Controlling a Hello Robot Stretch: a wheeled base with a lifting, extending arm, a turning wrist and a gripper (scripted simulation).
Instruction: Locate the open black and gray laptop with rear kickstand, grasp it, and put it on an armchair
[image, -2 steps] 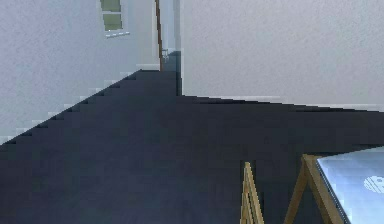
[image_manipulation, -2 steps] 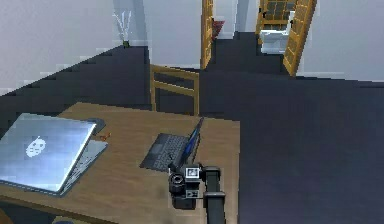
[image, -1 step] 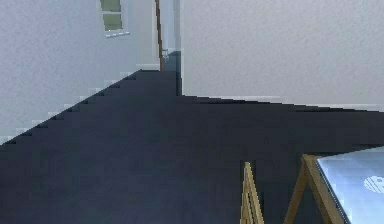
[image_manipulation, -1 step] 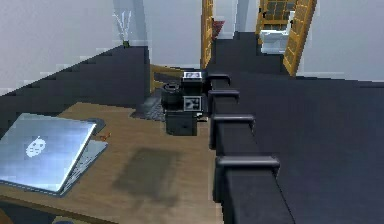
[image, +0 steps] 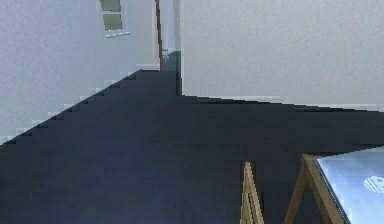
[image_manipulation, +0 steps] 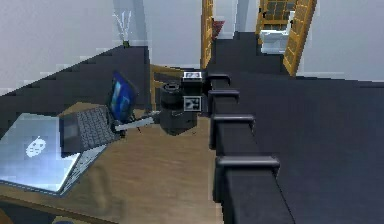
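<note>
Laptop (image_manipulation: 88, 128) on wooden table (image_manipulation: 150, 175), dark floor (image_manipulation: 320, 130)

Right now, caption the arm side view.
End effector near an open laptop on a wooden table, a partly open silver laptop beside it.

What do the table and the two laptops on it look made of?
The table looks like wood: matte brown with faint grain. The partly open laptop seems metal or silvery plastic, given its pale sheen. The open laptop is dark gray, likely matte plastic, with a blue screen.
</note>
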